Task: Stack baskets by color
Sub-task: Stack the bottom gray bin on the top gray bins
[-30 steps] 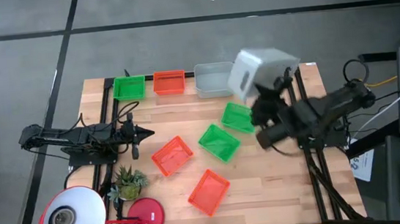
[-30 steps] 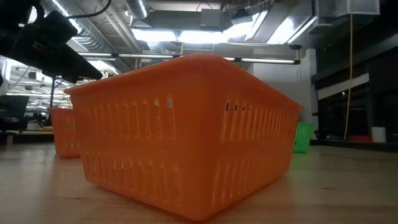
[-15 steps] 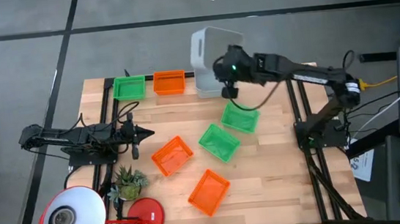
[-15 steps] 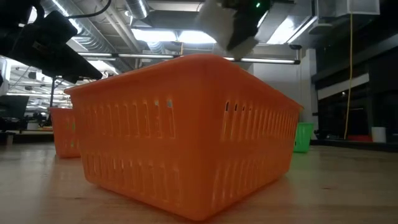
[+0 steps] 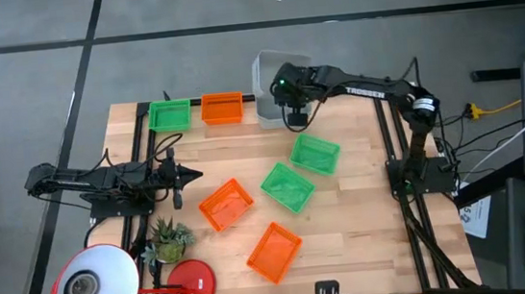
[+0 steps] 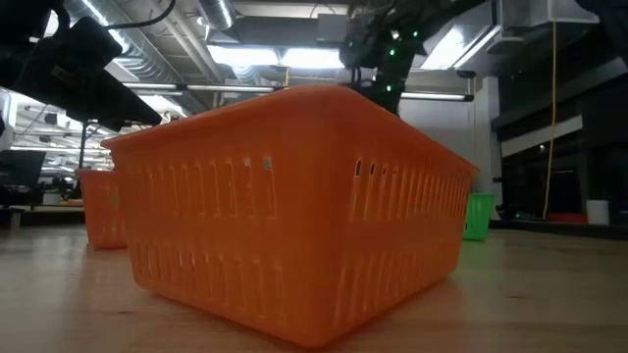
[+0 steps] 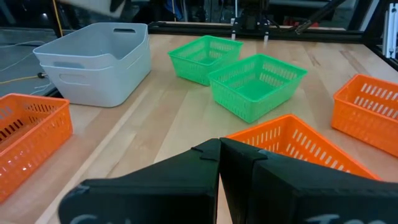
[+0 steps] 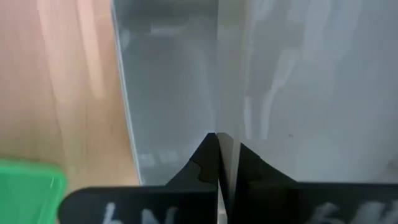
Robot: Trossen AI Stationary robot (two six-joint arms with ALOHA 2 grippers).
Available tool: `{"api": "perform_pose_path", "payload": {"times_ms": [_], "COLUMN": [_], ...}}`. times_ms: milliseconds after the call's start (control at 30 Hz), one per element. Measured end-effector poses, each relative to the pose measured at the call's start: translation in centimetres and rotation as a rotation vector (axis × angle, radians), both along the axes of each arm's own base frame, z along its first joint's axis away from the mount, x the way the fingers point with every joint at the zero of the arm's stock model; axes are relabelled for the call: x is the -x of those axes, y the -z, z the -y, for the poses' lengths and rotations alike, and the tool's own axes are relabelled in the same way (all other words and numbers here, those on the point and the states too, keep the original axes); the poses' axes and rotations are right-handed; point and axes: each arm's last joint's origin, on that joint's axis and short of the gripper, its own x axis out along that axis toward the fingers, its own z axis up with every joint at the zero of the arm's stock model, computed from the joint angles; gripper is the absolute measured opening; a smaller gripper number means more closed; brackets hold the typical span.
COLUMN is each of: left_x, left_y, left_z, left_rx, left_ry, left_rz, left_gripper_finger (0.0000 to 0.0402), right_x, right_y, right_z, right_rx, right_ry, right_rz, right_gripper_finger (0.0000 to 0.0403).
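Green [image 5: 170, 114], red-orange [image 5: 222, 107] and light grey [image 5: 277, 115] baskets stand in a row at the table's far edge. The left wrist view shows the grey ones [image 7: 93, 62] as two, nested. Two green baskets [image 5: 315, 153], [image 5: 288, 186] and two red-orange ones [image 5: 226, 205], [image 5: 274, 252] lie loose mid-table. My right gripper [image 5: 293, 98] reaches over the grey stack, shut on another grey basket [image 5: 270, 69]. My left gripper [image 5: 180, 177] waits shut near the left edge, holding nothing. My right gripper pinches one thin wall of the grey basket [image 8: 219, 118] between its two fingers, one finger on each face of the wall. The fingers slant down from above. The basket hangs over the grey stack; whether it touches the stack I cannot tell.
A white lamp [image 5: 88, 289] with a round red base [image 5: 190, 281] and a small potted plant [image 5: 167, 239] stand at the near left corner. In the low view a red-orange basket [image 6: 294, 206] fills the foreground. Bare wood lies at the near right.
My right gripper has swung with the grey basket from above the table's right side toward the far edge and to the left. It has come down and tipped its fingers more steeply downward, staying shut on the basket, which now hangs over the grey stack.
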Motion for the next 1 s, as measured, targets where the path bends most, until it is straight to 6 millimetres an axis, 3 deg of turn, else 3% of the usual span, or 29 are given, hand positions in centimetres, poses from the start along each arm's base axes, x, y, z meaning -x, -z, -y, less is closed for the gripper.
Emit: {"api": "perform_pose_path", "payload": {"times_ms": [233, 700, 1000], "left_x": [0.0, 0.0, 0.0], "left_y": [0.0, 0.0, 0.0], "left_z": [0.0, 0.0, 0.0], "left_rx": [0.0, 0.0, 0.0], "left_ry": [0.0, 0.0, 0.0], "left_rz": [0.0, 0.0, -0.001], "left_gripper_finger": [0.0, 0.0, 0.0], "right_x": [-0.1, 0.4, 0.4], "right_y": [2.2, 2.5, 2.5], "right_z": [-0.1, -0.4, -0.4], "right_rx": [-0.081, -0.143, -0.143], "right_ry": [-0.01, 0.011, 0.033], "right_rz": [-0.109, -0.139, -0.137], "right_gripper_finger": [0.0, 0.0003, 0.0048]}}
